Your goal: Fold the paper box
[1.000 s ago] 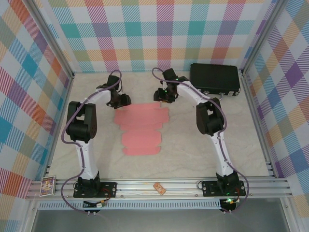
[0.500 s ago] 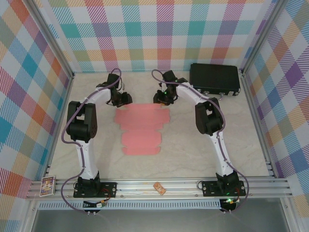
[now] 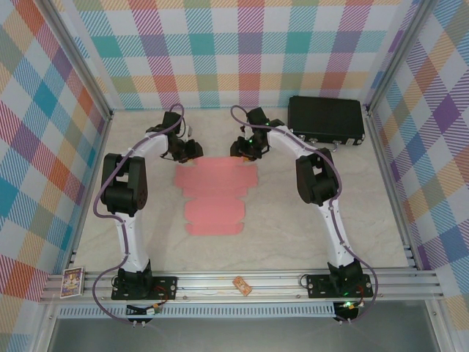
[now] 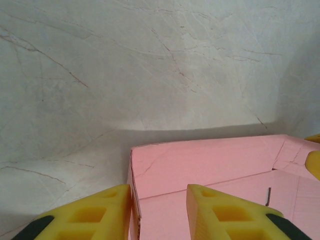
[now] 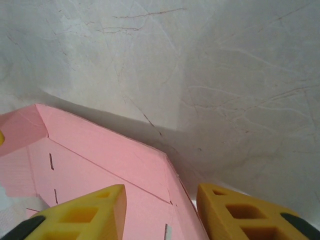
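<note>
The paper box [image 3: 214,192] is a flat salmon-pink die-cut sheet lying mid-table in the top view. My left gripper [image 3: 192,149] hovers at its far left corner and my right gripper [image 3: 242,149] at its far right corner. In the left wrist view the far flap of the paper box [image 4: 210,165] stands raised. A thin side flap rises between the open yellow fingers [image 4: 100,212] of the left gripper [image 4: 159,202], close against the left one. In the right wrist view the right gripper [image 5: 162,202] is open, straddling the paper box's [image 5: 100,160] slanted right edge.
A black hard case [image 3: 326,121] lies at the back right, close behind the right arm. Plaid walls enclose the marble tabletop [image 3: 293,220] on three sides. A small card [image 3: 72,281] and a tag [image 3: 242,285] rest on the front rail.
The left gripper has shifted slightly right toward the sheet's far corner, and the right gripper has edged a little left. The sheet's body has stayed in place.
</note>
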### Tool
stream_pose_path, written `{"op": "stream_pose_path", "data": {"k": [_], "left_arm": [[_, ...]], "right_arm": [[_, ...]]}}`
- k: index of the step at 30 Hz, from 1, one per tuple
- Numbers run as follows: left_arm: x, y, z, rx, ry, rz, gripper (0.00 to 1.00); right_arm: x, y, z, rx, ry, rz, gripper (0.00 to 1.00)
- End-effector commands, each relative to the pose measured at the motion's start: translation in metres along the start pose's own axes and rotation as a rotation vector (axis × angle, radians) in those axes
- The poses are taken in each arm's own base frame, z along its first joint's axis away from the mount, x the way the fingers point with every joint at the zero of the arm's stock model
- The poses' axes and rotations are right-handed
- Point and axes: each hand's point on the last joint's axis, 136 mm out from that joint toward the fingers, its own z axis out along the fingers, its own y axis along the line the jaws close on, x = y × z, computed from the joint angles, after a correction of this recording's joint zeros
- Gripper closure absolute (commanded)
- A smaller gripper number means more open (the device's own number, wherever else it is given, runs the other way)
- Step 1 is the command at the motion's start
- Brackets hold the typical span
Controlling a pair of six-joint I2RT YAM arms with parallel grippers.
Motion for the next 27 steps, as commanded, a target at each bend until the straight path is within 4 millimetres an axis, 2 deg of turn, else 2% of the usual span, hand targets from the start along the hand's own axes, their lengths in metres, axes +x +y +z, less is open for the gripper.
{"op": "stream_pose_path", "data": {"k": [1, 6, 11, 16, 21, 27], "left_arm": [[-0.004, -0.003, -0.006, 0.028, -0.003, -0.014, 0.67], [-0.003, 0.003, -0.005, 0.000, -0.007, -0.017, 0.79], [-0.002, 0.010, -0.005, -0.040, -0.006, -0.021, 0.80], [-0.002, 0.011, -0.004, -0.041, -0.007, -0.022, 0.81], [-0.003, 0.011, -0.004, -0.042, -0.011, -0.025, 0.82], [-0.001, 0.010, -0.003, -0.037, -0.006, -0.027, 0.82]], "right_arm": [[-0.005, 0.025, -0.021, -0.049, -0.025, -0.019, 0.54], [-0.006, 0.016, -0.024, 0.020, -0.031, -0.014, 0.53], [-0.004, -0.002, -0.032, 0.140, -0.036, 0.009, 0.56], [-0.001, -0.008, -0.038, 0.184, -0.031, 0.007, 0.56], [0.003, -0.005, -0.035, 0.158, -0.008, 0.000, 0.56], [0.003, 0.020, -0.034, 0.034, -0.006, -0.027, 0.64]]}}
